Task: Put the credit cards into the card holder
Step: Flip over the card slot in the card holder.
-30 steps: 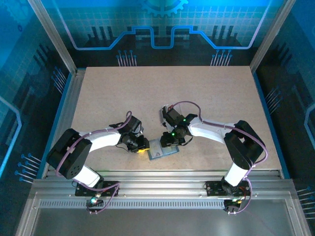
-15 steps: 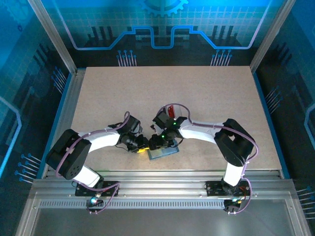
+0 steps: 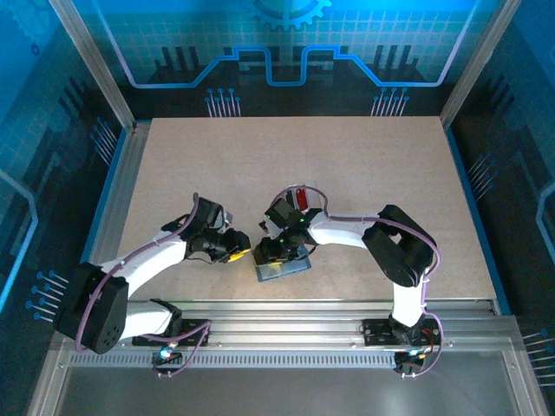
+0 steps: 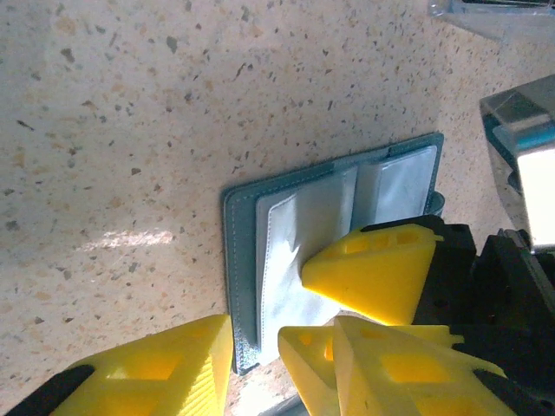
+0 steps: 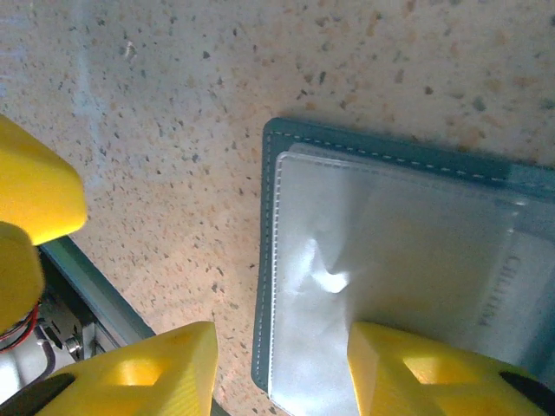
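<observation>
Top external view, and we're down at the near middle of the bench (image 3: 347, 156), where the card holder (image 3: 283, 269) lies flat and opened out, inside face up. Its long axis runs left to right, with the right end angled a touch toward the far side. Both arms crowd in on it: the left end effector (image 3: 240, 253) sits just off its left end, and the right end effector (image 3: 268, 252) hangs over its far-left corner. Over to the left wrist view, and the holder shows a slate blue border stitched around two pale, glossy pockets set side by side; whether any card sits inside them, I can't tell. The left end effector is released, fingers partly open, with the holder's near edge at the gap between them. From the right wrist view, that end effector is released too, jaws well apart. One yellow finger (image 5: 414, 360) overlaps the pale pocket, and the other (image 5: 143, 373) is out over bare bench beside the holder's edge. Back up top, a red credit card (image 3: 300, 198) lies on the bench just beyond the right arm, apart from the holder.
</observation>
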### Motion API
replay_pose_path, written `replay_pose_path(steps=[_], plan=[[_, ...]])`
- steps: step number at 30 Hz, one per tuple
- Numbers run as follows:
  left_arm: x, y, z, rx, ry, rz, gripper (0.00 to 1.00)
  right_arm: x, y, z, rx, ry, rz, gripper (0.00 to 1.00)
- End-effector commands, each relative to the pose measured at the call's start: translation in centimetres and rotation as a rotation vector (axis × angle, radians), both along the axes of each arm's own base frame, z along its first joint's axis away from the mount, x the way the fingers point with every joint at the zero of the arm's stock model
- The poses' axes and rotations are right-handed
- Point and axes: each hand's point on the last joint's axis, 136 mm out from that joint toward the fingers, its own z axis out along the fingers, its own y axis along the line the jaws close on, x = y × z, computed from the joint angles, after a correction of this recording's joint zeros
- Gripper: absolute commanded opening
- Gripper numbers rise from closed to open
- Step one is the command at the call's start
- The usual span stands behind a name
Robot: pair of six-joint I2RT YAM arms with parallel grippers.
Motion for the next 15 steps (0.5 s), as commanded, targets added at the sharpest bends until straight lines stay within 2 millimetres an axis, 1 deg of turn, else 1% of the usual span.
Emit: replay_pose_path(steps=[1,7,10,15], plan=[[-0.5,-0.2,0.7,-0.025,0.020,-0.023,0.37,-0.2,0.0,0.7,-0.024,-0.024,0.025,0.47],[0.0,-0.5,1.7,-0.037,-0.002,-0.029,0.39,0.8,-1.8,3.6,-0.129,-0.134,0.054,0.50],[0.2,-0.6,2.2,-0.042,-0.011,-0.030,0.40,1.3,-2.2,4.8,-0.145,-0.166,0.067,0.51],[0.5,-0.6,2.9,-0.040,-0.029,-0.036,0.41,2.1,-2.6,6.1,-0.147,-0.193,0.067,0.52]])
